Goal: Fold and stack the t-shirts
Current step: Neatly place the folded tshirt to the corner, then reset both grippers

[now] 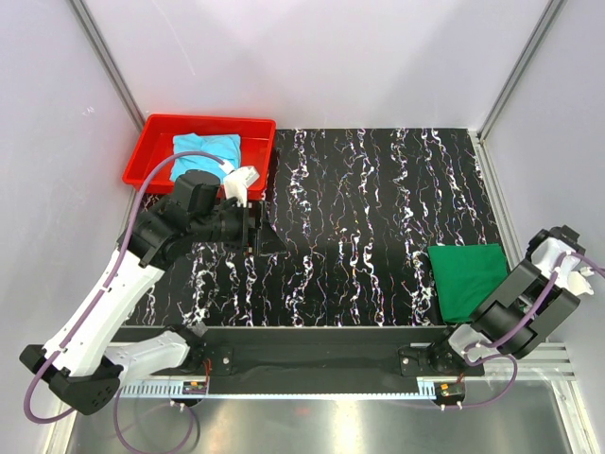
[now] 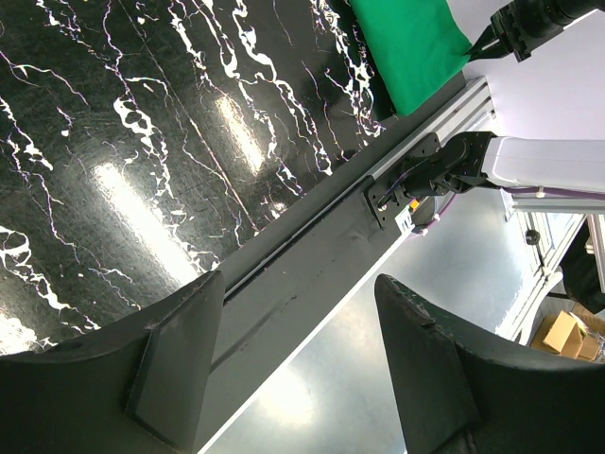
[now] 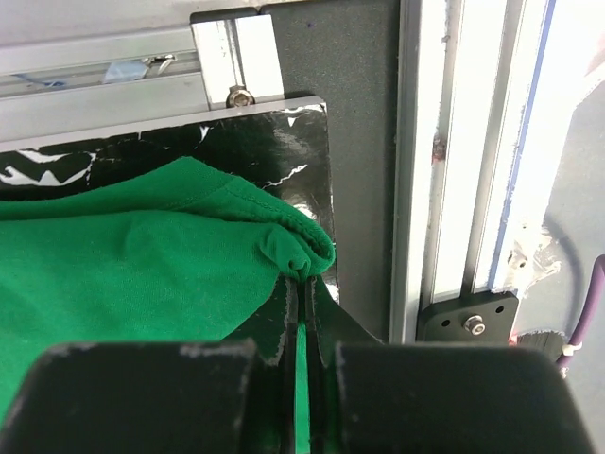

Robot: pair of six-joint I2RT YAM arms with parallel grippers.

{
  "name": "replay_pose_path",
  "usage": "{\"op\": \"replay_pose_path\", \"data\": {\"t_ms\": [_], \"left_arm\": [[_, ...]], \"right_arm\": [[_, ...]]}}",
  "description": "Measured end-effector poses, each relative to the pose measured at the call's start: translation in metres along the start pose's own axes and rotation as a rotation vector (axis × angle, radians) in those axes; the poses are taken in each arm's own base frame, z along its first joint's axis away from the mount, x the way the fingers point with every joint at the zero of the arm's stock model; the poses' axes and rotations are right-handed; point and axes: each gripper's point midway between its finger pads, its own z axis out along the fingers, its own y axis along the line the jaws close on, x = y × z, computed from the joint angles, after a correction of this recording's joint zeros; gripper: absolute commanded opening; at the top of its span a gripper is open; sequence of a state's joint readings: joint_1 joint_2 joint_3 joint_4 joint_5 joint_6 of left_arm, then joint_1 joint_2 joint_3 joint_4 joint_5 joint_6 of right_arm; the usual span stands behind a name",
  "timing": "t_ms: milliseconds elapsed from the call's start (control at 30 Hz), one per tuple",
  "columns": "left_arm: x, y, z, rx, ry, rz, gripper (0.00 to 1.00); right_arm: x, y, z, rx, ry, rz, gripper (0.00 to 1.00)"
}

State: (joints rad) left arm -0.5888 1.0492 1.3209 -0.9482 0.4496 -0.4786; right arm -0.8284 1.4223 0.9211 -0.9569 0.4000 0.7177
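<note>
A dark green t-shirt (image 1: 466,278) lies folded at the right side of the table; it also shows in the left wrist view (image 2: 408,45) and the right wrist view (image 3: 142,255). My right gripper (image 1: 502,290) is shut on its right edge, with cloth bunched between the fingertips (image 3: 302,277). A light cyan-blue t-shirt (image 1: 206,151) lies crumpled in the red tray (image 1: 151,147) at the back left. My left gripper (image 1: 257,227) hovers above the table just in front of the tray's right front corner, open and empty (image 2: 298,284).
The table has a black marbled mat (image 1: 359,218). Aluminium frame rails (image 3: 454,170) run along the table's right edge, close to my right gripper. White walls enclose the back and sides. The arm bases and a black bar (image 1: 312,355) sit at the near edge.
</note>
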Motion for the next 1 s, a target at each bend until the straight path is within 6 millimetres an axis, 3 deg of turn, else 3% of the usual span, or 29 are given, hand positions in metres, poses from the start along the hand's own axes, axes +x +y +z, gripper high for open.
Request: {"op": "replay_pose_path", "data": {"t_ms": [67,100,200,300,433,533,600,700,833,967,1000], "left_arm": [[0.000,0.000,0.000,0.000,0.000,0.000,0.70],[0.000,0.000,0.000,-0.001,0.000,-0.001,0.70],[0.000,0.000,0.000,-0.001,0.000,-0.001,0.70],[0.000,0.001,-0.001,-0.003,-0.002,0.001,0.71],[-0.001,0.001,-0.002,-0.004,-0.009,0.001,0.71],[-0.002,0.001,-0.003,-0.004,-0.013,0.001,0.71],[-0.002,0.002,-0.003,-0.005,-0.012,-0.002,0.71],[0.000,0.005,-0.001,-0.005,-0.006,-0.013,0.70],[0.006,0.010,0.004,-0.009,0.005,-0.039,0.71],[0.012,0.015,0.005,-0.012,-0.011,-0.059,0.73],[0.014,0.016,0.004,-0.012,-0.024,-0.061,0.73]], "right_arm": [[0.000,-0.001,0.001,0.006,0.003,0.012,0.21],[0.000,-0.002,0.001,0.009,0.003,0.020,0.43],[-0.001,-0.006,0.000,0.023,0.001,0.044,0.63],[-0.004,-0.009,-0.008,0.006,-0.020,0.052,0.68],[-0.015,-0.006,-0.031,-0.068,-0.090,0.049,0.68],[-0.017,0.009,-0.049,-0.134,-0.125,-0.007,0.67],[-0.008,0.029,-0.062,-0.197,-0.136,-0.074,0.66],[0.032,0.069,-0.087,-0.334,-0.135,-0.248,0.66],[0.114,0.115,-0.133,-0.558,-0.105,-0.532,0.66],[0.198,0.130,-0.176,-0.787,-0.008,-0.745,0.71],[0.216,0.130,-0.184,-0.845,0.021,-0.781,0.77]]}}
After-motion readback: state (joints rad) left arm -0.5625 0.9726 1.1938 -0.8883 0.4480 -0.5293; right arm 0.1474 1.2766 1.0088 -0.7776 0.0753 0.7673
